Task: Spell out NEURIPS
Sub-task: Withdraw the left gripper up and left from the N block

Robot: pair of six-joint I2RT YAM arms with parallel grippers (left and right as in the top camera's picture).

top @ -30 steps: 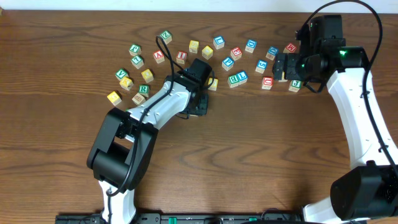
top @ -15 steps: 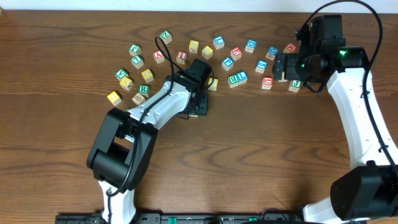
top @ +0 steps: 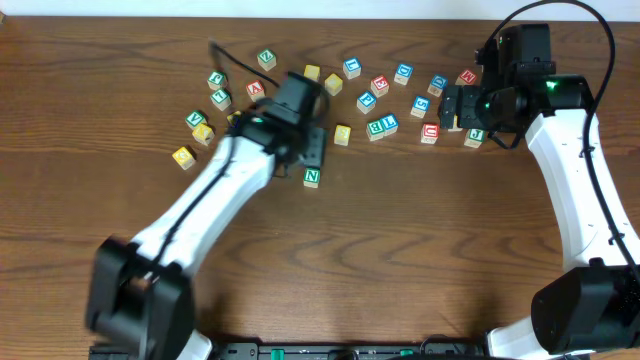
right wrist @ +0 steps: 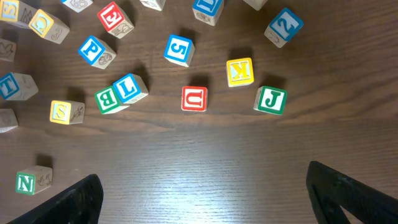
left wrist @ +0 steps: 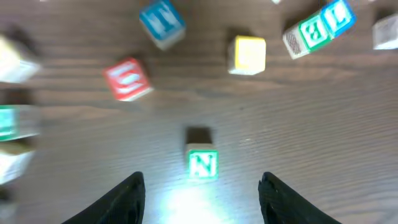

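Note:
A green-framed N cube [top: 312, 177] stands alone on the wooden table, apart from the scattered cubes. My left gripper [top: 314, 150] hovers just behind it. In the left wrist view the jaws are open and empty, with the N cube [left wrist: 202, 163] just ahead of the left gripper [left wrist: 202, 183]. My right gripper [right wrist: 205, 190] is open over bare wood. Before it lie the red U cube [right wrist: 194, 99], blue P cube [right wrist: 93, 50] and red E cube [right wrist: 112, 15]. A yellow-faced cube [top: 343, 134] sits right of the left gripper. My left arm hides the cubes beneath it.
Other lettered cubes lie among these: a green J [right wrist: 271, 100], a yellow K [right wrist: 240, 71], a blue 5 [right wrist: 178, 50], and a touching B and L pair [right wrist: 118, 93]. Several more cluster at the left [top: 205, 130]. The right gripper [top: 450, 107] hangs over the right-hand cubes.
My left gripper has opened and let go of the N cube, which now rests on the table. The left arm has drawn back up. The right arm has not moved.

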